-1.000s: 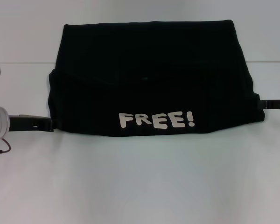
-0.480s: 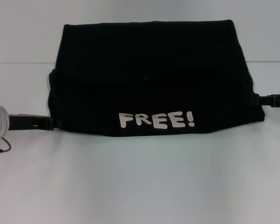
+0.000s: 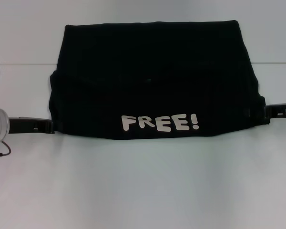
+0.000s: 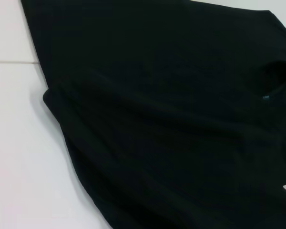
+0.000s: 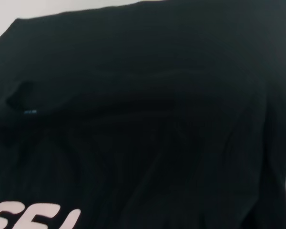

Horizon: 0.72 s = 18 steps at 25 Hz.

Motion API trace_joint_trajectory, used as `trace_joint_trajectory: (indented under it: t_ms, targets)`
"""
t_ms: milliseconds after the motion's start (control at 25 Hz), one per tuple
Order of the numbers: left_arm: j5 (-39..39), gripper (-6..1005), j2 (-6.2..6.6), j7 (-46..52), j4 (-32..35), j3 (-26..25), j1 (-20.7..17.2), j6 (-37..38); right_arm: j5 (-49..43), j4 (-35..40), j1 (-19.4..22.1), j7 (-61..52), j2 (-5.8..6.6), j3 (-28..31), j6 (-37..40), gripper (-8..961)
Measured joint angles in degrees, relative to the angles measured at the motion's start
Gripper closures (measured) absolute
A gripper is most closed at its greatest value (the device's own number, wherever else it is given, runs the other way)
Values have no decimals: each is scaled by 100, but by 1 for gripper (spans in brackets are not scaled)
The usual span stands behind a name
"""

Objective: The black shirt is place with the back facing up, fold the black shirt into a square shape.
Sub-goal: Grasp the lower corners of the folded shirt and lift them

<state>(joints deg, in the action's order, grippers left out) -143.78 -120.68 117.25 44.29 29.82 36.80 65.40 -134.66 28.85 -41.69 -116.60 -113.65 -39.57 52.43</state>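
Observation:
The black shirt (image 3: 152,76) lies folded across the middle of the white table (image 3: 143,186). Its near flap is turned over, showing white "FREE!" lettering (image 3: 160,122). My left gripper (image 3: 48,126) lies low on the table at the shirt's left near corner, touching its edge. At the shirt's right edge is my right gripper (image 3: 271,110), also low and against the cloth. Black shirt cloth (image 4: 181,119) fills the left wrist view, with the neck opening (image 4: 276,76) visible. In the right wrist view the shirt (image 5: 157,119) shows part of the lettering (image 5: 38,219).
White table surface stretches in front of the shirt and on both sides. A seam line (image 3: 19,64) crosses the table behind my left arm. A thin cable (image 3: 2,151) hangs by the left arm's wrist.
My right gripper has shifted slightly nearer along the shirt's right edge. The left gripper and the shirt have not visibly moved.

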Motion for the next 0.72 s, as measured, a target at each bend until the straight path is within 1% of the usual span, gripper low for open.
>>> trace_joint_trajectory:
  t_ms: [80, 160, 280, 600, 720]
  targets:
    - [-5, 999, 0, 0, 0, -5, -6, -1, 0, 24, 1, -5, -24, -22, -11, 353]
    - [-6, 999, 0, 0, 0, -9, -11, -4, 0, 46, 15, -37, -28, -21, -3, 437]
    - [-8, 999, 0, 6, 0, -12, -21, -39, 14, 54, 71, -109, -3, 9, 3, 562]
    - [11, 999, 0, 25, 0, -69, -71, -77, 43, 133, 183, -147, 37, 25, 57, 726]
    - [19, 999, -1, 25, 13, -92, -82, -65, 46, 157, 208, -149, 77, 41, 187, 788]
